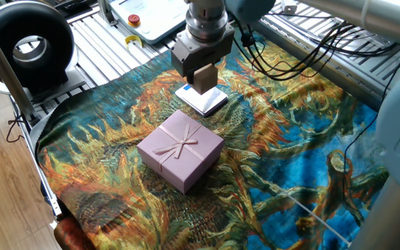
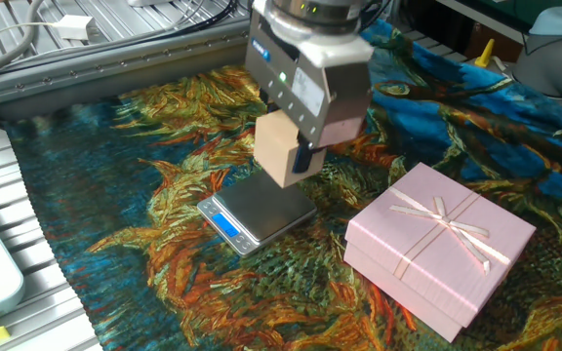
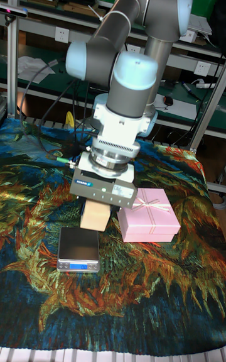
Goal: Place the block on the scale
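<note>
The tan block [image 1: 203, 77] [image 2: 279, 148] [image 3: 95, 215] hangs in the air, with my gripper [image 1: 201, 69] [image 2: 296, 136] [image 3: 98, 208] shut on it. Just below it lies the scale [image 1: 207, 102] [image 2: 261, 213] [image 3: 78, 248], a thin silver slab with a dark top and a small blue display at one corner. In the other fixed view the block hovers over the scale's far edge; in the tall fixed view it sits a little beyond and to the right of the slab. Block and scale do not touch.
A pink gift box [image 1: 180, 149] [image 2: 439, 246] [image 3: 149, 215] with a bow stands close beside the scale on the patterned cloth [image 1: 290, 160]. A black round device [image 1: 26, 45] sits at the table's corner, and cables [image 1: 311, 48] trail over the metal rails.
</note>
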